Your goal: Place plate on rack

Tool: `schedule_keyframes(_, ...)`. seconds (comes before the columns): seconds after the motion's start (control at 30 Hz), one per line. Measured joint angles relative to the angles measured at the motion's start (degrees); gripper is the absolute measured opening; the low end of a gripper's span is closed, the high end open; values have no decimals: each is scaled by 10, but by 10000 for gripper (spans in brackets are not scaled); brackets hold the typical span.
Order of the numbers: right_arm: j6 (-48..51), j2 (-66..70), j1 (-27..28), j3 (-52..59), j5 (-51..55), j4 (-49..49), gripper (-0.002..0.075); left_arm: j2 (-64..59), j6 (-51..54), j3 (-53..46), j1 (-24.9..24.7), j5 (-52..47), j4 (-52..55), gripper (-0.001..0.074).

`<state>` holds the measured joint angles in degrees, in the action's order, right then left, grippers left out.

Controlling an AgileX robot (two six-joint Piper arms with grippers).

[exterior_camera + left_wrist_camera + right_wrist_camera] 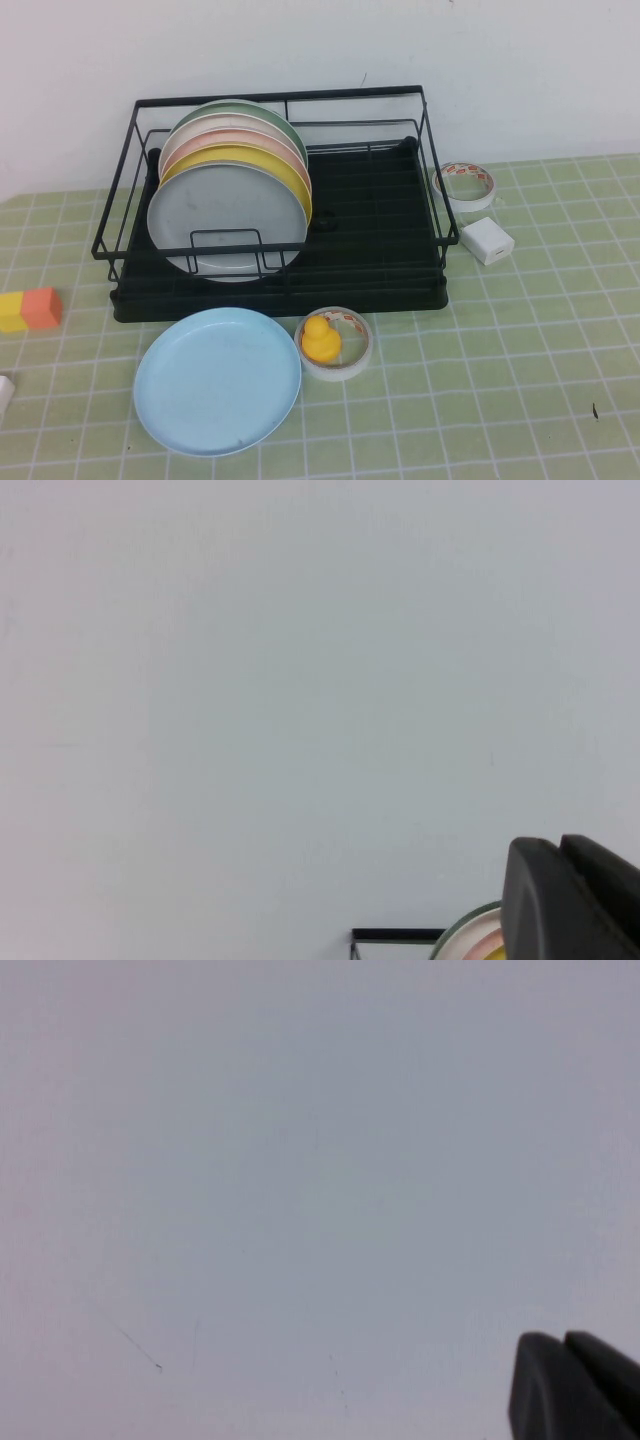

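Two arms were mine to steer, yet neither showed from above. On the green-tiled bench (520,400) stood the black wire rack (275,200), already holding five upright plates on its left side, grey one (225,225) foremost. Flat on the bench just in front of it lay the light blue plate (217,381), beside a tape roll (336,343) with a yellow duck (320,338) inside. I judged the plate stiff, light and smooth, likely to slip; its raised rim looked the best hold. Each wrist camera faced the blank wall; the left claw (572,900) and right claw (575,1385) showed only dark tips, seemingly close together, gripping nothing.
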<state>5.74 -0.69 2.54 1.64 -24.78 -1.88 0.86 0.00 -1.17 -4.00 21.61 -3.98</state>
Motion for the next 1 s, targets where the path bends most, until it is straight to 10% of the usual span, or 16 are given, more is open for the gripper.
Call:
schedule_keyframes(0.27,0,0,0,-7,45,0,-2,0,-99,3,0,20,0,-1)
schedule_keyframes(0.67,0,36,0,-231,434,-16,-2,-45,-109,238,0,-268,0,-1)
schedule_keyframes(1.0,110,276,0,-277,609,-267,-2,-175,-109,259,0,-460,3,-1)
